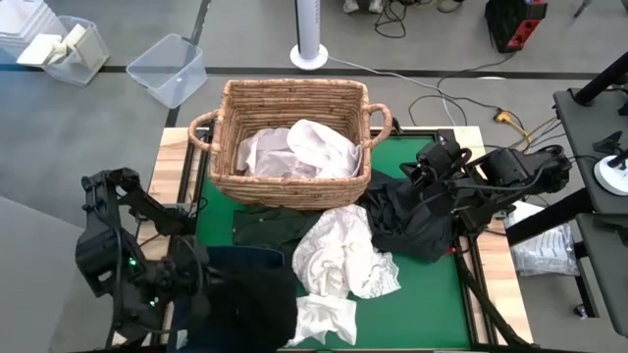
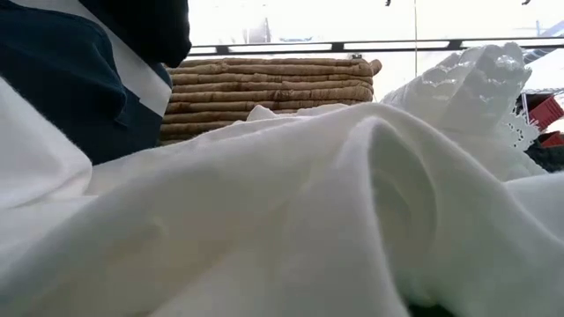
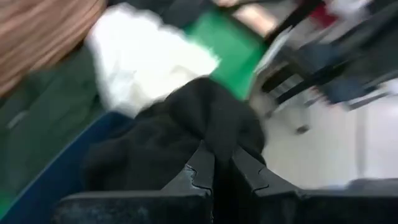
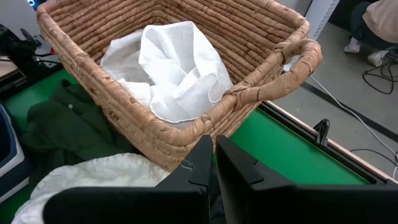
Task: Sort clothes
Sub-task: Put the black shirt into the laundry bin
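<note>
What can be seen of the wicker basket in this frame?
The basket is tan woven wicker, rectangular, with a loop handle at each short end. It stands upright at the far middle of the green mat, holding crumpled white clothes that lie below its rim. A dark green garment and a white lacy one lie against its near wall. Neither gripper touches it.

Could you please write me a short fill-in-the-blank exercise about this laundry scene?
1. The wicker basket holds garments coloured ____.
2. The left gripper is shut on a ____ garment.
3. The mat under the clothes is ____.
4. The basket has ____ handles.

Answers: white; black; green; two
</note>
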### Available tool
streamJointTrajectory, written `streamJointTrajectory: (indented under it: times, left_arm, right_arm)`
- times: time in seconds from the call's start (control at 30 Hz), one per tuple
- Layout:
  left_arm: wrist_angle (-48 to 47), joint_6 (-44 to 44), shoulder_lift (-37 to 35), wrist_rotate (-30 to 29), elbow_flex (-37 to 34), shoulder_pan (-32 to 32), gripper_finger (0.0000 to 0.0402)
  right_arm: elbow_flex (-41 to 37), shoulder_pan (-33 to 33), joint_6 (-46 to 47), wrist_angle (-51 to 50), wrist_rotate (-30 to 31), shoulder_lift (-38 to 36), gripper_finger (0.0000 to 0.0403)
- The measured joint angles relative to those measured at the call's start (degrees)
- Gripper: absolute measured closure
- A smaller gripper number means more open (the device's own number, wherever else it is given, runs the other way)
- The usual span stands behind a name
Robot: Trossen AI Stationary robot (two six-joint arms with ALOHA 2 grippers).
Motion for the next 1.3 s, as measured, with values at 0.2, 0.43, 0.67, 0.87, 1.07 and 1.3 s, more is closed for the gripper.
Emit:
streamJointTrajectory:
  times: [0.2, 0.43, 0.67, 0.87, 1.07, 1.3]
  left_arm:
    - [-8.29, -7.96, -0.02, 11.62, -0.37, 0.02, 0.0401]
    - [-8.50, -10.82, 0.10, 23.86, -1.24, 0.02, 0.0401]
    - [-8.48, -15.20, 0.12, 40.84, -3.22, 0.01, 0.0401]
    - [-8.50, -15.50, -0.08, 41.33, -4.25, 0.49, 0.0401]
    - [-7.08, -8.91, 0.30, 24.09, -4.27, 3.21, 0.0401]
    - [-4.18, -2.21, 0.30, 12.71, -4.45, 5.87, 0.0401]
  right_arm:
    - [0.00, 0.00, 0.02, 0.00, -0.02, 0.07, 0.0390]
    - [0.00, 0.00, 0.04, -0.01, -0.02, 0.88, 0.0390]
    - [0.00, 0.00, 0.04, 0.00, -0.02, 1.48, 0.0390]
    - [0.00, 0.00, 0.05, -0.02, 0.00, 1.94, 0.0390]
    - [0.00, -0.19, 0.04, -0.02, 0.03, 2.32, 0.0390]
    - [0.00, -0.24, 0.12, 0.00, 0.04, 2.49, 0.0390]
